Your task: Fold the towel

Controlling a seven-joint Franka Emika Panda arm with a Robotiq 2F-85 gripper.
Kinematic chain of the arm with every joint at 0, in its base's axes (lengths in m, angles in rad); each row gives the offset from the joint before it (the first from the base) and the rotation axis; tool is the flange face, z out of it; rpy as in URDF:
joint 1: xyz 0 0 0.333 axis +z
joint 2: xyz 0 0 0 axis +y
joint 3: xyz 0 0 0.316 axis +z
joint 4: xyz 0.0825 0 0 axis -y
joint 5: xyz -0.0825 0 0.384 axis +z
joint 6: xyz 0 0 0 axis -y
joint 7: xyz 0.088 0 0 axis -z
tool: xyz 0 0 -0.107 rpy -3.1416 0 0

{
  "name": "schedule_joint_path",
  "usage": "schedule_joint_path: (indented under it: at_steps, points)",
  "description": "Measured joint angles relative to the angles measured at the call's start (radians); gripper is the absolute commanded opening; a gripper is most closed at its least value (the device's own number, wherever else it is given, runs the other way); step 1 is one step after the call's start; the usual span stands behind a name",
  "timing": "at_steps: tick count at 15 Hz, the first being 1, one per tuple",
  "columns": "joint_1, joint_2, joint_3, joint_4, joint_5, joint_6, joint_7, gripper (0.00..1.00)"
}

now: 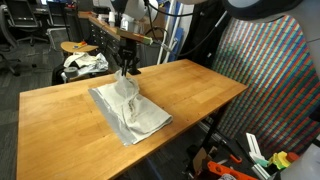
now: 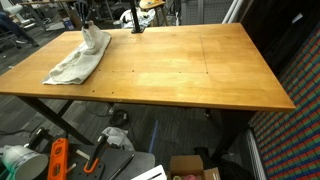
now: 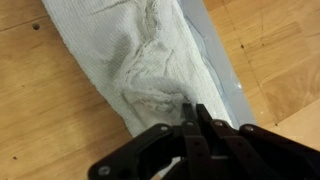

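Wrinkled pale-grey towel on wooden table, one part raised in a peak.

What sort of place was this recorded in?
Likely a lab or workshop: a wooden worktable, office chairs behind it, and tools and a cardboard box in front of it.

Lab or workshop room. Light wooden table on dark metal legs. Beyond the table's far edge, a round wooden stool and black office chairs. Past one short edge, a multicoloured speckled panel. Underneath, dark grey floor; in front of the table, an orange tool and an open cardboard box.
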State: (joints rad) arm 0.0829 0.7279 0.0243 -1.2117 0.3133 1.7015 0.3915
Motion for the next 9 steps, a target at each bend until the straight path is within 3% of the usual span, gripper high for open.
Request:
schedule_joint_path:
  at_steps: [9]
  points:
    - [0.064,0.000,0.000,0.002,-0.017,-0.053,0.135,0.10]
